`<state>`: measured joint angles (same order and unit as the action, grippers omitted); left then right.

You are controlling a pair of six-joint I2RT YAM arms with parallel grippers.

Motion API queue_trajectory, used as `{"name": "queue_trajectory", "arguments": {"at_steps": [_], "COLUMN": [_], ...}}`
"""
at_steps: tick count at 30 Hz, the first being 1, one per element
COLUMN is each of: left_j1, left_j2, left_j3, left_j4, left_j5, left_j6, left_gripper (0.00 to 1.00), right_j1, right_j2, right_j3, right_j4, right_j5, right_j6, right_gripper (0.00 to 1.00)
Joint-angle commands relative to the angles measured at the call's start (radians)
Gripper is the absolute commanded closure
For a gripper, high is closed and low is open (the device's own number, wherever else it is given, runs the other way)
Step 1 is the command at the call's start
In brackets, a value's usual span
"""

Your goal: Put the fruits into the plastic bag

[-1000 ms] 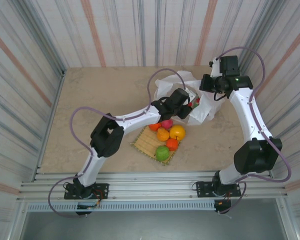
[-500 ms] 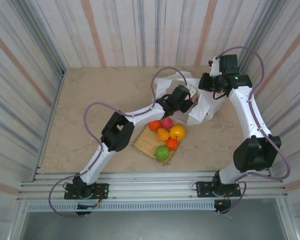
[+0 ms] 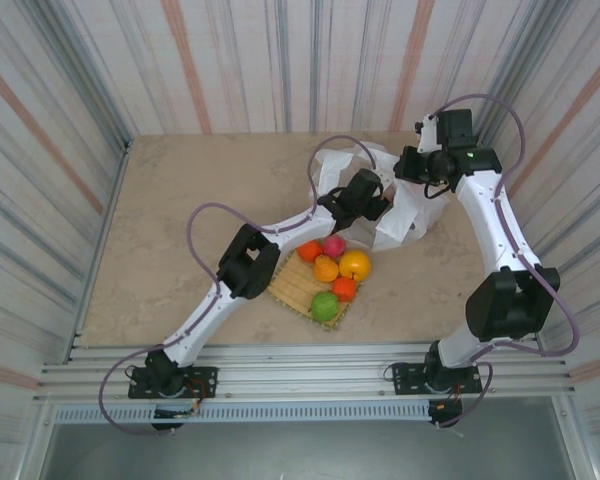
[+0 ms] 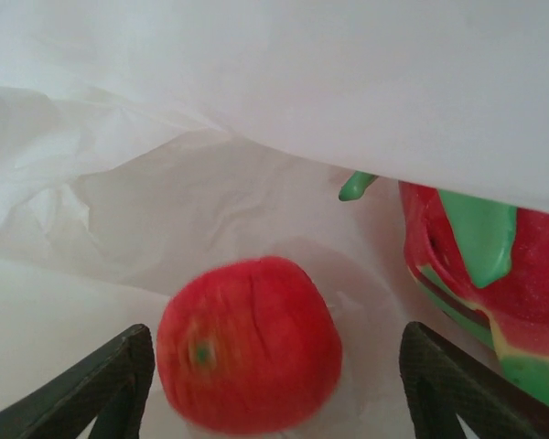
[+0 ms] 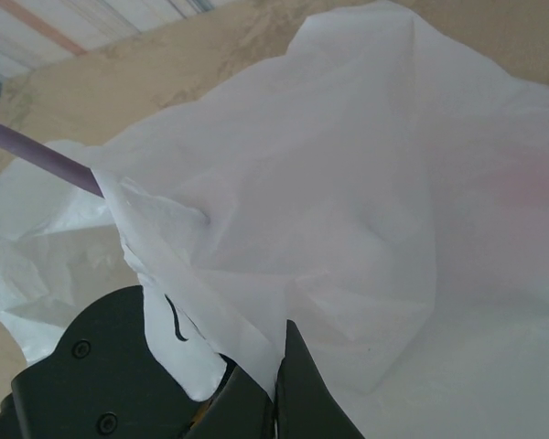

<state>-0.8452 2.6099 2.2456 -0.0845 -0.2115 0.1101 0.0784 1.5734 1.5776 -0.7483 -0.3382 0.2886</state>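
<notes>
My left gripper [image 3: 367, 194] reaches into the mouth of the white plastic bag [image 3: 406, 216] and stands open. In the left wrist view a red apple [image 4: 249, 343], blurred, lies loose on the bag's inside between the spread fingertips [image 4: 119, 380]. A pink-red dragon fruit [image 4: 480, 274] with green tips lies to its right, partly under a fold of plastic. My right gripper [image 3: 421, 166] is shut on the bag's edge [image 5: 210, 302] and holds it up. An orange [image 3: 309, 251], a pink apple [image 3: 333, 246], yellow-orange fruits [image 3: 355, 264] and a green one [image 3: 325, 306] sit on the mat.
The woven straw-coloured mat [image 3: 283, 290] lies just in front of the bag, under the left forearm. Striped walls close in the beige table [image 3: 200, 220] on three sides. A purple cable [image 5: 37, 151] crosses the right wrist view.
The left arm has stretched farther back, pushing its gripper deeper into the bag mouth. The red fruit seen at its tip earlier no longer shows from above. The right arm is nearly still.
</notes>
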Motion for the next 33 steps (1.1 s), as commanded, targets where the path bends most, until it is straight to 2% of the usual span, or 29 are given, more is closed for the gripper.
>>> {"name": "queue_trajectory", "arguments": {"at_steps": [1,6,14,21,23,28,33], "left_j1": [0.005,0.004,-0.04,-0.093,-0.095,-0.101,-0.129], "left_j2": [0.006,-0.115,-0.409,-0.594,-0.647,-0.779,-0.943], "left_j3": [0.026,-0.088,-0.465,-0.673,-0.726,-0.845,-1.006], "left_j4": [-0.016,-0.007,0.103,0.099,0.095,0.066,0.027], "left_j5": [-0.015,0.049,0.138,0.097,0.066,0.066,0.177], "left_j6": [0.02,-0.015,-0.038,-0.015,-0.025,-0.048,-0.077], "left_gripper": [0.23,0.19,0.16,0.16,0.16,0.19,0.19], "right_j1": [0.0,-0.011,-0.038,-0.045,-0.045,-0.047,-0.049], "right_j2": [0.011,0.013,0.017,0.03,0.032,0.031,0.031], "right_j3": [0.026,0.021,0.009,0.024,0.024,0.022,0.021], "right_j4": [0.001,0.003,0.015,0.013,0.013,0.01,0.011], "right_j5": [-0.015,-0.008,-0.006,-0.011,-0.012,-0.011,-0.014], "right_j6": [0.03,0.026,0.024,0.022,0.02,0.011,0.002], "right_gripper": [1.0,1.0,1.0,1.0,1.0,1.0,1.0]}}
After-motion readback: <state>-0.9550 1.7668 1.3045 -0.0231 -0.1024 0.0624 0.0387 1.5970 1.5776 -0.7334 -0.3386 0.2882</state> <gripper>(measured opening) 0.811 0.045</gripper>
